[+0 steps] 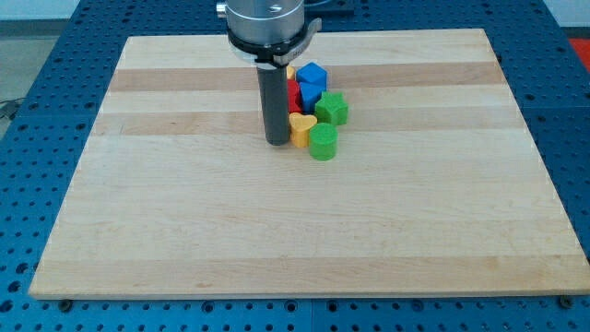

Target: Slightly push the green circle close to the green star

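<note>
The blocks sit bunched near the top middle of the wooden board (184, 212), all within one tight cluster. The green circle (324, 143) is the lowest of them in the view, and the green star (332, 109) lies just above it and a little to the view's right. The two look very close, perhaps touching at their near edges, though the angle does not let me settle that. A yellow heart (301, 128) lies just left of the circle, touching or nearly so. Behind it are a red block (293, 94) (shape hidden by the rod) and two blue blocks (312, 76), one behind the other, with a sliver of another yellow block (290, 71) at the top of the pile.

My tip (277, 143) is down on the board at the left edge of the cluster, just beside the yellow heart and left of the green circle, with the heart partly between them. There is no gripper here to open or close, only the rod, and it holds nothing.

As for progress, I judge the task nearly or wholly done: circle and star are already neighbours with little or no gap showing. If anything is left, it is a small nudge of the circle toward the view's top right, and the tip would first need to get below or left of the circle without shoving the heart into it.
</note>
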You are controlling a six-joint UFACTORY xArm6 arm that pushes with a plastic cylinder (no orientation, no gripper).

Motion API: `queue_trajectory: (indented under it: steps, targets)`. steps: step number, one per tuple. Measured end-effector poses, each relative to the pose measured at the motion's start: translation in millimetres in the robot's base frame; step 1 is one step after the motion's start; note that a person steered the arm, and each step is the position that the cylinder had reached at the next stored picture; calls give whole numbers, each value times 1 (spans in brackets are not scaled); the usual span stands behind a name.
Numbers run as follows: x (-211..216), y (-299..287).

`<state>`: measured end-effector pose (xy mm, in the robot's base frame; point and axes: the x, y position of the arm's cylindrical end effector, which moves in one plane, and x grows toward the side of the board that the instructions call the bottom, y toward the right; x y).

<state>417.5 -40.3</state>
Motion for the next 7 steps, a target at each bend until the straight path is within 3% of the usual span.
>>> queue_trajectory:
  steps: [2,3,4,6,7]
  targets:
    - [17,-17]
    - [61,-30]
    - [84,19]
    - [81,48]
    - [50,49]
